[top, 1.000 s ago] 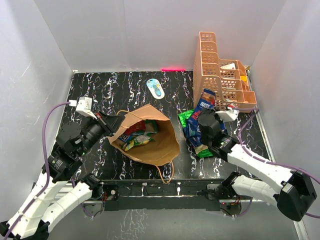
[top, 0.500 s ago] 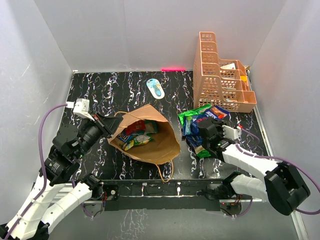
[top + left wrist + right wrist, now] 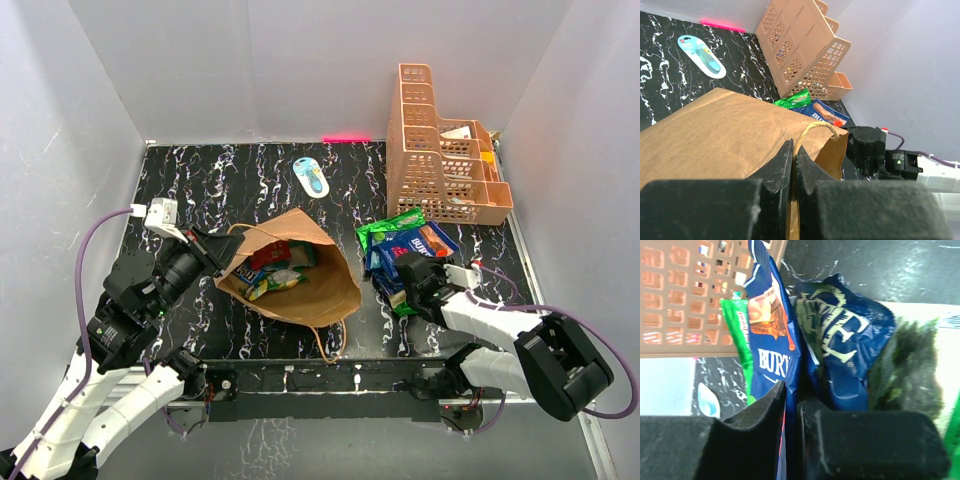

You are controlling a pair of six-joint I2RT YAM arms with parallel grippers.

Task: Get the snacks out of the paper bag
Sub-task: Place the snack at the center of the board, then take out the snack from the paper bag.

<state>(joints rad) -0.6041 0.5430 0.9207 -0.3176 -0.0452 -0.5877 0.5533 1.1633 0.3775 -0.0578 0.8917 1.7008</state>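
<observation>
The brown paper bag (image 3: 318, 288) lies open in mid-table with snacks (image 3: 272, 270) showing in its mouth. My left gripper (image 3: 222, 250) is shut on the bag's rim, where the twisted handle (image 3: 817, 127) comes out from between the fingers (image 3: 782, 160). To the right of the bag, other snacks lie in a pile: a green packet (image 3: 385, 227), a dark blue one (image 3: 850, 340) and a blue "Burts" packet (image 3: 428, 240). My right gripper (image 3: 405, 272) sits low over that pile. Its jaws stand almost together with the Burts packet (image 3: 771, 335) pinched between them.
An orange lattice basket (image 3: 440, 150) stands at the back right, just behind the pile of packets. A small blue-white oval object (image 3: 311, 176) lies near the back wall. The bag's second handle (image 3: 335, 345) hangs toward the table's front edge.
My right gripper has swung the Burts packet down from upright beside the basket to flat on the pile. The left gripper still holds the bag's rim.
</observation>
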